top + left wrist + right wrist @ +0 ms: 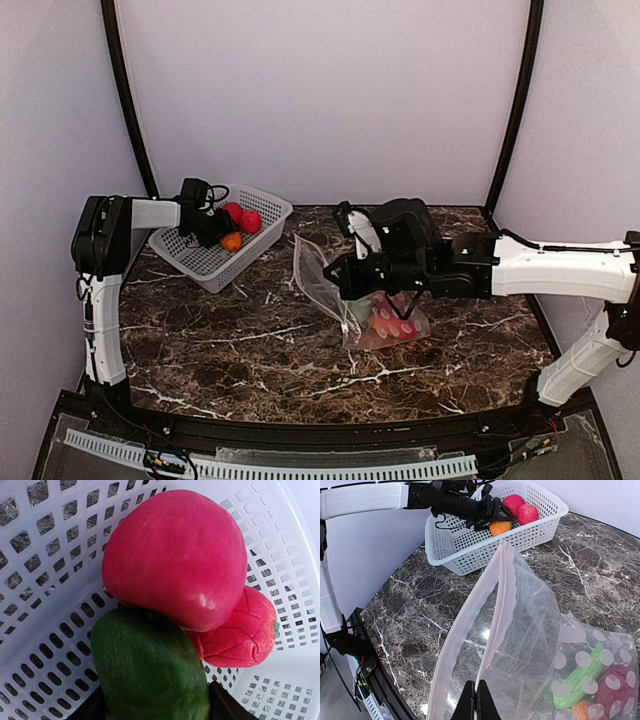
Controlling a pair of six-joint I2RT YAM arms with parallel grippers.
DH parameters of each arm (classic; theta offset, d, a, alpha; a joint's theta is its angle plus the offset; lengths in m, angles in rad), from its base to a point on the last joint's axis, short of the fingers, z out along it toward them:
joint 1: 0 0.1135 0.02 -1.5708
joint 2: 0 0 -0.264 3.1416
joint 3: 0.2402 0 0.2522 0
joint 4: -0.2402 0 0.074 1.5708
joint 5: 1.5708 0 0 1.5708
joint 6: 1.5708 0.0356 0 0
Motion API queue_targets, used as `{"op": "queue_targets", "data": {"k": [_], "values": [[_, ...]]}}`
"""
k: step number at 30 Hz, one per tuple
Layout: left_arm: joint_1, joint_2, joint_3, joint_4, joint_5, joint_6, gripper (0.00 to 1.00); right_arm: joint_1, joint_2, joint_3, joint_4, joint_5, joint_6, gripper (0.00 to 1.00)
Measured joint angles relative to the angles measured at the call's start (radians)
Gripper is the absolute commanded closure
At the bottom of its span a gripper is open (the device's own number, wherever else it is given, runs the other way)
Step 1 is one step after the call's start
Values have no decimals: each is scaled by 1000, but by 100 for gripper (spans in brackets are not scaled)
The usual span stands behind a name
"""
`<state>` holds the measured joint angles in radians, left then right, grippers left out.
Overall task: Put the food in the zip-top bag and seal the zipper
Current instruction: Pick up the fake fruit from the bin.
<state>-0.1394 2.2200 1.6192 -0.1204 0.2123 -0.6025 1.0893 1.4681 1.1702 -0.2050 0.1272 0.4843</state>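
My left gripper (222, 236) reaches into the white lattice basket (200, 262). In the left wrist view its fingers (225, 706) press both sides of a green food piece (150, 665); from above an orange end (231, 241) shows there. Two red round fruits (175, 555) (240, 630) lie against it. My right gripper (477, 702) is shut on the pinkish zipper strip (502, 595) of the zip-top bag (318, 275), lifting one lip so the mouth gapes. Inside the bag lie a green piece (580, 677), a red one (615, 685) and an orange one (582, 710).
The basket stands at the back left of the dark marble table (220, 340), near the left wall. The right arm (560, 270) stretches across from the right. A black rail (300, 432) runs along the near edge.
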Motion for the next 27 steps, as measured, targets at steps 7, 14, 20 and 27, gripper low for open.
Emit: {"op": "queue_targets", "data": {"k": [7,14,20,27], "values": [[0,1,12,-9,0,7,38,0,0,0,0,0,0,100],[0,-50,-77,56,-5,27,38,0,0,0,0,0,0,100],[0,-249,-248,138,-10,75,38,0,0,-1,3,1,0,100],[-5,-577,-427,250,9,132,38,-3,-5,-11,8,0,0,100]]}}
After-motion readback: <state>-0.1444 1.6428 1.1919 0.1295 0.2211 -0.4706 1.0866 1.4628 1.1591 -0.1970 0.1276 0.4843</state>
